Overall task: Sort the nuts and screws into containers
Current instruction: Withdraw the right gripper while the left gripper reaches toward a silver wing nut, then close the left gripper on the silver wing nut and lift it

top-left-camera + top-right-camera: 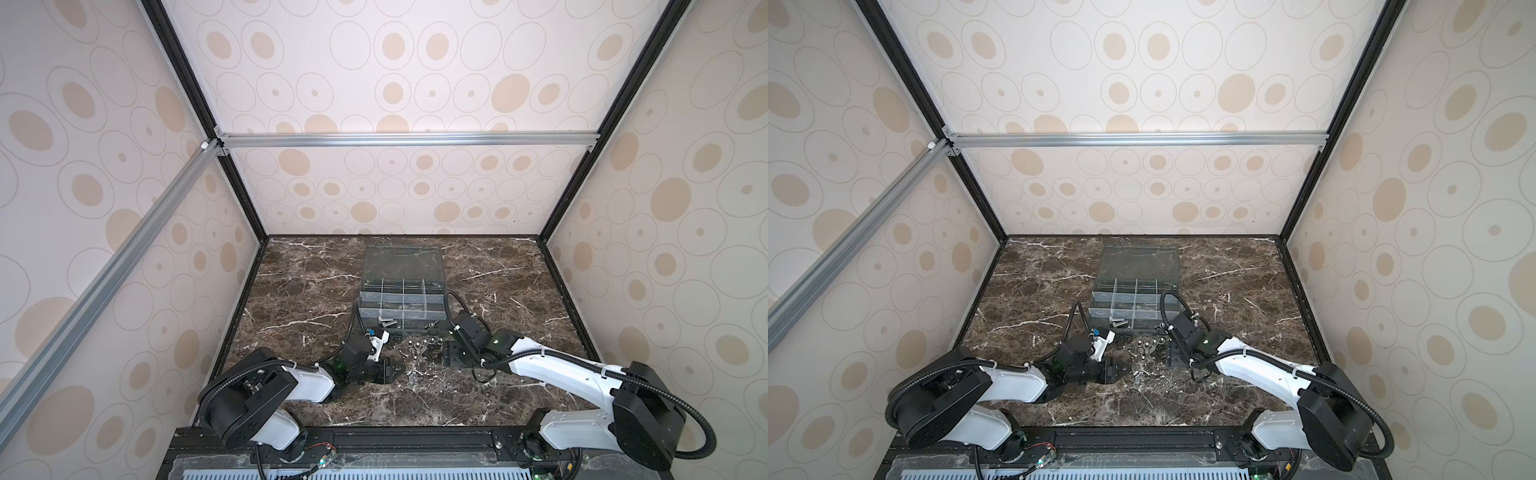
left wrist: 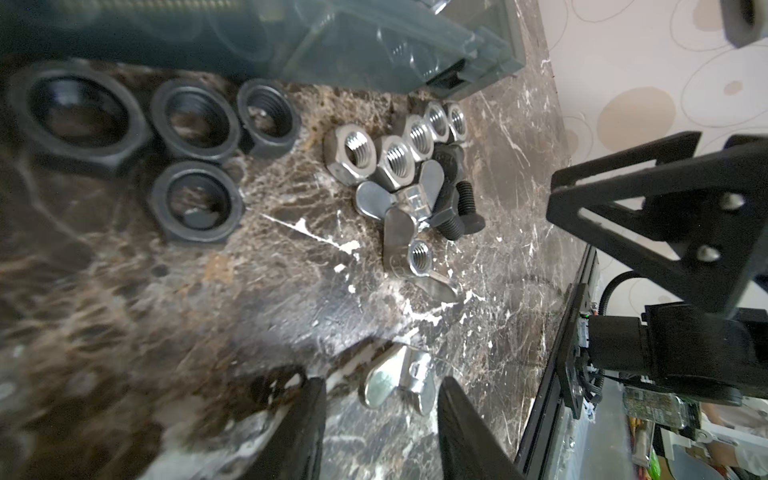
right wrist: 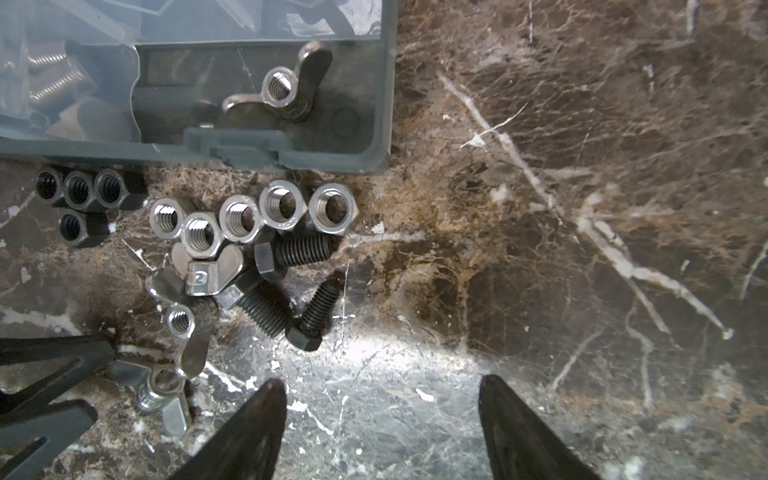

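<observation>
At centre frame in both top views, the organizer box (image 1: 360,309) (image 1: 1091,307) is seen on the marble tabletop (image 1: 299,291), with its lid (image 1: 403,262) open toward the upper edge. Loose nuts (image 1: 424,344) are scattered just below its lower wall. The left gripper (image 1: 401,370) is placed low at lower centre-left, and the right gripper (image 1: 451,354) just right of the scatter. Jaw states cannot be told at this range.

Left wrist view: the left gripper (image 2: 381,386) is seen with jaws partly apart, astride a wing nut (image 2: 395,386) lying on the marble. A gap is visible on each side and nothing is clamped. Beyond it, silver hex nuts (image 2: 354,156) are clustered, with dark screws (image 2: 457,208) touching the cluster and dark nuts (image 2: 195,120) set apart.

Right wrist view: the right gripper (image 3: 384,384) is spread wide over bare marble, empty. A second wing nut (image 3: 286,89) is seen in the corner container (image 3: 384,83), and silver screws (image 3: 50,75) in the neighbouring cell.
</observation>
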You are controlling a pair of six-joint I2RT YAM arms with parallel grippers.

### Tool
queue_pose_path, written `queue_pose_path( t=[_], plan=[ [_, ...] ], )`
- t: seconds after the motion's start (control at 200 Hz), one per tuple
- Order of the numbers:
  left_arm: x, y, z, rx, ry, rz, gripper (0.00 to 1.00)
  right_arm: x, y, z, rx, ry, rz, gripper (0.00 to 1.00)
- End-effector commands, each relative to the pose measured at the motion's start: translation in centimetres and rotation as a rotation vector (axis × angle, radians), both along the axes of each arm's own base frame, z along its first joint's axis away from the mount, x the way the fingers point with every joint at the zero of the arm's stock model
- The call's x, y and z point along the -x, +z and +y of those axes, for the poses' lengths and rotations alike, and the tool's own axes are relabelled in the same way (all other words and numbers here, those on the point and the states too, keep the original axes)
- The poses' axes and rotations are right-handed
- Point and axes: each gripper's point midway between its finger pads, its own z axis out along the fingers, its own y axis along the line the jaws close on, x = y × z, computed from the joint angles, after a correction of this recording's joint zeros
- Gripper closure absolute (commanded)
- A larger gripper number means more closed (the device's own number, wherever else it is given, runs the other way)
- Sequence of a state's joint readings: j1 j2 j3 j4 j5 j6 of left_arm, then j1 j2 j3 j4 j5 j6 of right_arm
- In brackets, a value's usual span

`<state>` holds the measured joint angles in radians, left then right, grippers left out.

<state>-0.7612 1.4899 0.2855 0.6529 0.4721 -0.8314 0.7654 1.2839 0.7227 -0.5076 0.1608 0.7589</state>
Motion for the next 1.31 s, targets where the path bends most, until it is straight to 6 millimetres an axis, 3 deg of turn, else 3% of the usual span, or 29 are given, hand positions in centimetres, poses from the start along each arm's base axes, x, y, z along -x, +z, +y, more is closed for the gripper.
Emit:
queue_pose_path(
  t=[0.0, 0.44, 1.085, 1.3],
  plan=[
    [0.8, -0.7, -0.3, 0.017, -0.017, 0.050, 0.57, 0.1, 0.0, -0.6, 0.006, -0.027, -0.009, 0.23],
    [1.3, -1.8, -0.6, 0.043, -0.026, 0.094, 0.61, 0.5, -0.1, -1.0, -0.005, -0.045, -0.012, 0.23],
    [1.7, -1.8, -0.7, 0.094, -0.025, 0.104, 0.94, 0.8, -0.2, -1.1, -0.013, -0.053, -0.001, 0.23],
    [1.6, -1.4, -0.7, 0.102, -0.028, 0.092, 1.00, 0.8, -0.1, -1.1, -0.014, -0.053, -0.001, 0.24]
  ],
)
